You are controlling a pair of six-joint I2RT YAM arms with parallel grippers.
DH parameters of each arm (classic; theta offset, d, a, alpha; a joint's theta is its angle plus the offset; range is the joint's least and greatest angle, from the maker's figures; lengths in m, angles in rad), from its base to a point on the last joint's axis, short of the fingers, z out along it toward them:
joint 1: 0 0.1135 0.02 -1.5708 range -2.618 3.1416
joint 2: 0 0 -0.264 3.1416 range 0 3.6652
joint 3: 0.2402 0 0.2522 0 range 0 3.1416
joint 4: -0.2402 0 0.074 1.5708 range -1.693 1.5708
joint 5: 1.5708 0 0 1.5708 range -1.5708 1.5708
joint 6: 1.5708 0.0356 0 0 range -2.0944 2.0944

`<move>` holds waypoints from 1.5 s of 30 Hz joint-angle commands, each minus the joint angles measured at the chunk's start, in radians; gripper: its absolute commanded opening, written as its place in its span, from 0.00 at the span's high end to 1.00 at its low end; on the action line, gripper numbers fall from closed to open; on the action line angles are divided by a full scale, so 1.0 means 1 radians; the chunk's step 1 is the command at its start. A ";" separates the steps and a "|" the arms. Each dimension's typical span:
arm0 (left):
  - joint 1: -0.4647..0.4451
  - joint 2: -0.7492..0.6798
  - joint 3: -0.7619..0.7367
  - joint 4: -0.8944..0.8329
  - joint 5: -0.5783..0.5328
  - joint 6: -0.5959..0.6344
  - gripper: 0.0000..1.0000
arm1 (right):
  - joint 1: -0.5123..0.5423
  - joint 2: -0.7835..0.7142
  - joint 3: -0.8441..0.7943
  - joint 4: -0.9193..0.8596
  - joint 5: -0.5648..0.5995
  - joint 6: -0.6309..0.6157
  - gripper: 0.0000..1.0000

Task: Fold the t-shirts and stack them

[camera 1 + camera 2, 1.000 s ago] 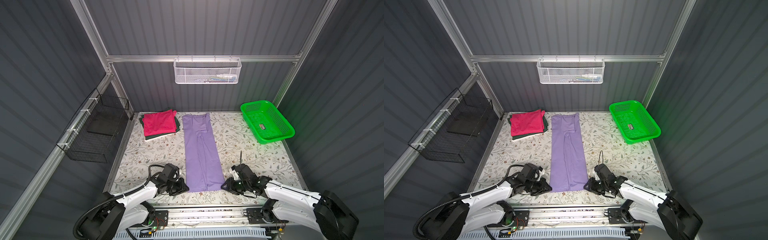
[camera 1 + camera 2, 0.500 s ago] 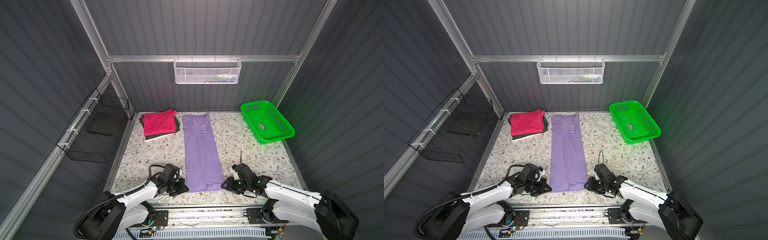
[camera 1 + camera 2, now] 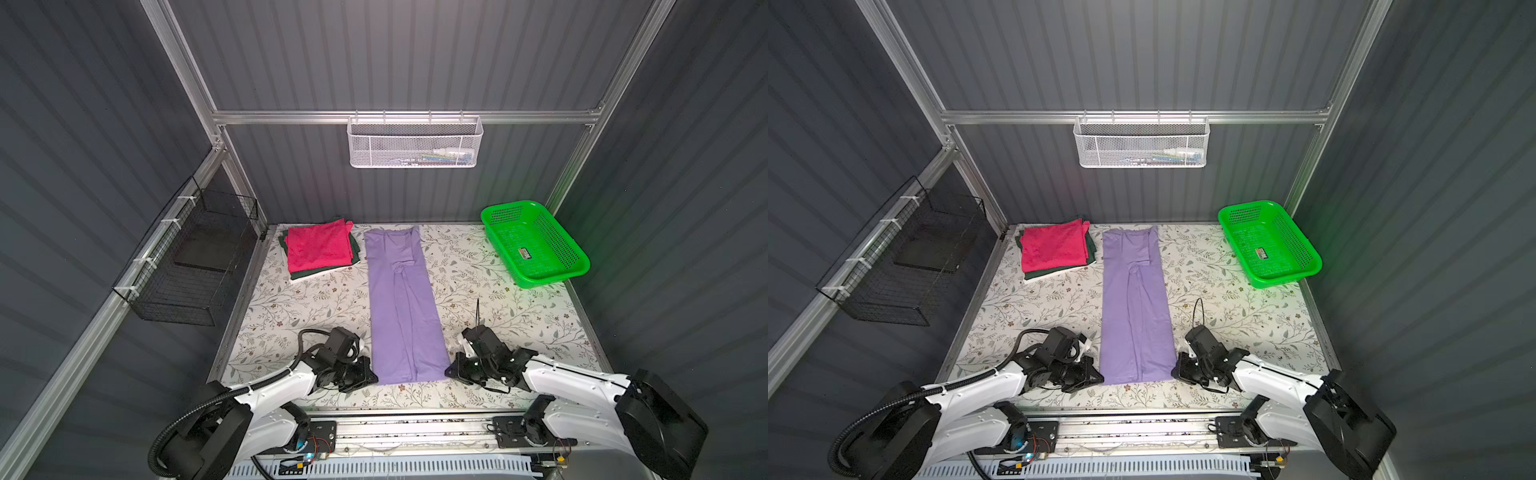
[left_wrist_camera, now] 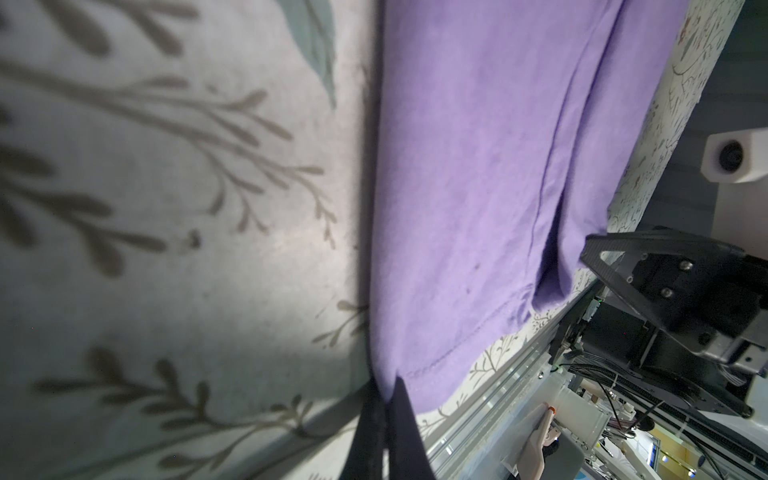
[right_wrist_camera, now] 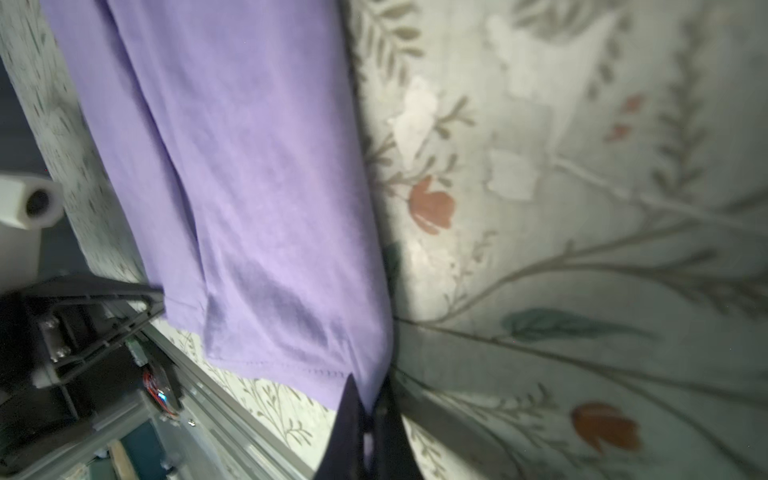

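Long lavender cloth tee (image 3: 401,303) lying centre; folded magenta cloth tee (image 3: 318,249) sitting on dark green cloth tee (image 3: 316,272) back-left; green plastic mesh basket (image 3: 540,280) sitting back-right.

Both top views look steeply down from high at 6 o'clock toward 12, sharing the whole table (image 3: 316,299). The wrist cameras skim close over the lavender t-shirt (image 4: 478,166): left facing 3 o'clock, right facing 9, sharing its near hem.

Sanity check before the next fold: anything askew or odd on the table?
Only minor. The magenta t-shirt sits slightly skewed on the dark green t-shirt, whose edges peek out around it. The lavender t-shirt lies straight as a long strip, a tucked sleeve wrinkling its far half. Nothing spilled or damaged.
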 commanded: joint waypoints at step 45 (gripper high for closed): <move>-0.031 -0.164 0.251 -0.213 -0.297 0.133 1.00 | 0.062 -0.076 0.278 -0.201 0.233 -0.086 1.00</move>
